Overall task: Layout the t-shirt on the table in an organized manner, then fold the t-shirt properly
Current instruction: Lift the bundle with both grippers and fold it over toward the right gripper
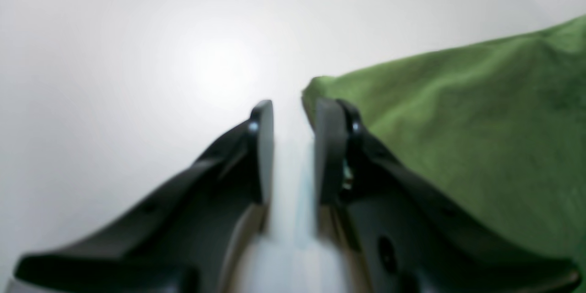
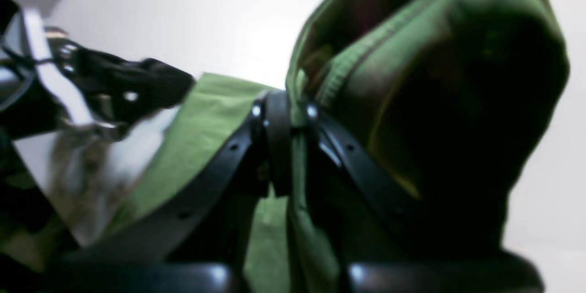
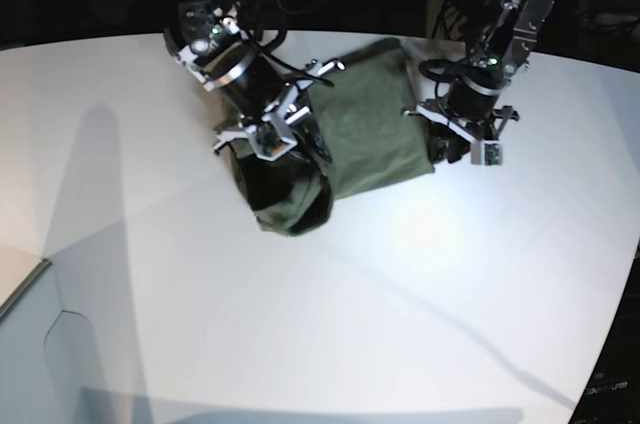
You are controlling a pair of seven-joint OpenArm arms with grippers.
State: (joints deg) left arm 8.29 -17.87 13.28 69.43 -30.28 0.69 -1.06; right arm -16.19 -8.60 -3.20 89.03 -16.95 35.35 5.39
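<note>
Later stage: shirt [image 3: 370, 114] mid-worktop [image 3: 420, 324], flat in a narrow folded shape, other end lifted to be folded over. Right pincer [image 2: 284, 114] clamps a shirt edge; left pincer [image 1: 293, 110] narrow-gapped, empty, beside the shirt.

Lighting overhead, bright; glare patch on the table [image 1: 219, 64] just beyond the left gripper's fingertips [image 1: 263, 114]. Both wrist views soft, fingers blurred toward their bases. Base view curved at edges; long arm shadows; background dark. T-shirt [image 2: 458, 114] folds underexposed beside right fingers.
</note>
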